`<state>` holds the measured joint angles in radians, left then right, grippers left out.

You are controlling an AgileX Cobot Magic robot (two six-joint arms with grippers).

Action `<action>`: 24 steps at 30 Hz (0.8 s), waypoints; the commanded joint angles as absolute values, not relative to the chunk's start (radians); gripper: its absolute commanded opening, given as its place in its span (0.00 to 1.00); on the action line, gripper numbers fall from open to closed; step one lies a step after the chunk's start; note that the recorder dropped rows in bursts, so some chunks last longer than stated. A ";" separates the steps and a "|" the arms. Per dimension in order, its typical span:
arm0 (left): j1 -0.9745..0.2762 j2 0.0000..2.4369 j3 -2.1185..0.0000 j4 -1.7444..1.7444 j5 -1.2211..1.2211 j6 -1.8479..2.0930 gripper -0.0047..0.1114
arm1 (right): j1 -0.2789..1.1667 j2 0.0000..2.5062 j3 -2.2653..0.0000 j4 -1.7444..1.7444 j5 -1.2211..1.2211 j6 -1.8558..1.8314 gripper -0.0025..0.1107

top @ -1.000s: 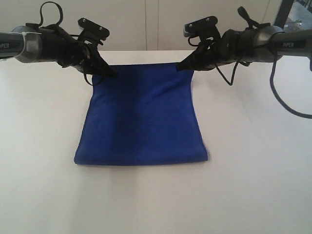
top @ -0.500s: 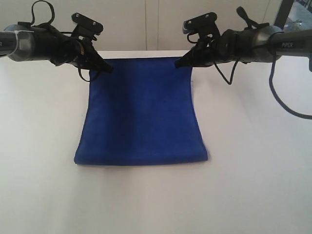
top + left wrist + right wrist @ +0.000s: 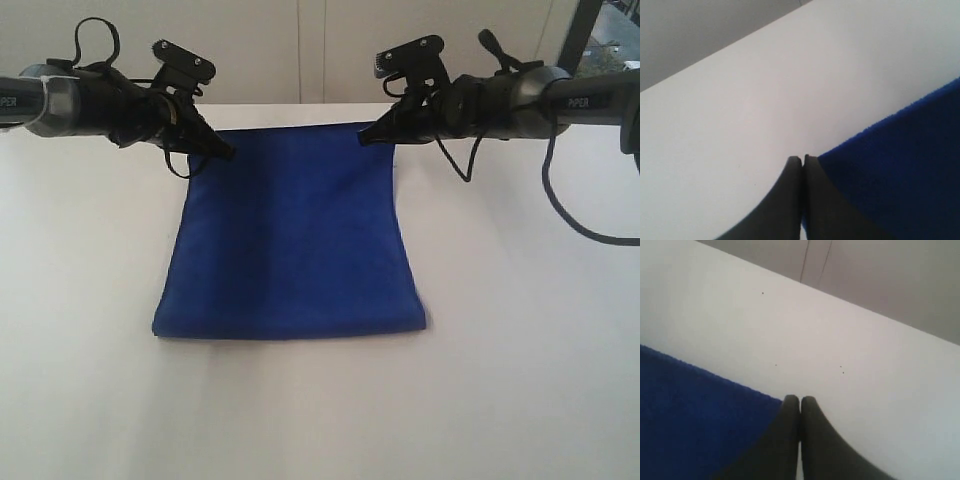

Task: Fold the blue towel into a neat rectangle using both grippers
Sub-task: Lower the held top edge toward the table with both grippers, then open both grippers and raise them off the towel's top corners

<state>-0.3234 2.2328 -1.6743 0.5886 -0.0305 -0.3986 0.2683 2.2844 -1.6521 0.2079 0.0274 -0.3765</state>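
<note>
Pinching one far corner each, left tool [image 3: 225,152] and right tool [image 3: 368,135] are clamped on the blue towel [image 3: 290,240], which slopes down to its near edge resting on the worktop [image 3: 520,380], long axis far-to-near.

Fuzzy matt towel [image 3: 290,250], smooth table [image 3: 520,360]

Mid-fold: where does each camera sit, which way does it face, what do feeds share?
Exterior view: in front of the table, looking across at the blue towel; both arms show, left pincer and right pincer at its far corners.
Left wrist view: on the left arm, looking along the shut left pincer at one corner.
Right wrist view: on the right arm, looking along the shut right pincer at the other corner.
Shared: all show towel and table.
</note>
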 commanded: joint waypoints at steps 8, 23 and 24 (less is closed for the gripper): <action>-0.302 2.240 -1.679 0.596 -0.034 -0.405 0.04 | 0.271 2.324 -1.654 0.207 -0.026 -0.379 0.02; -0.302 2.240 -1.679 0.596 -0.034 -0.386 0.50 | 0.271 2.334 -1.654 0.210 -0.048 -0.354 0.32; -0.302 2.240 -1.679 0.596 -0.034 -0.381 0.50 | 0.271 2.334 -1.654 0.212 -0.046 -0.352 0.32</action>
<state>-0.3049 2.2414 -1.6743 0.5925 -0.0403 -0.3845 0.2740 2.3331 -1.6521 0.2079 -0.0337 -0.3597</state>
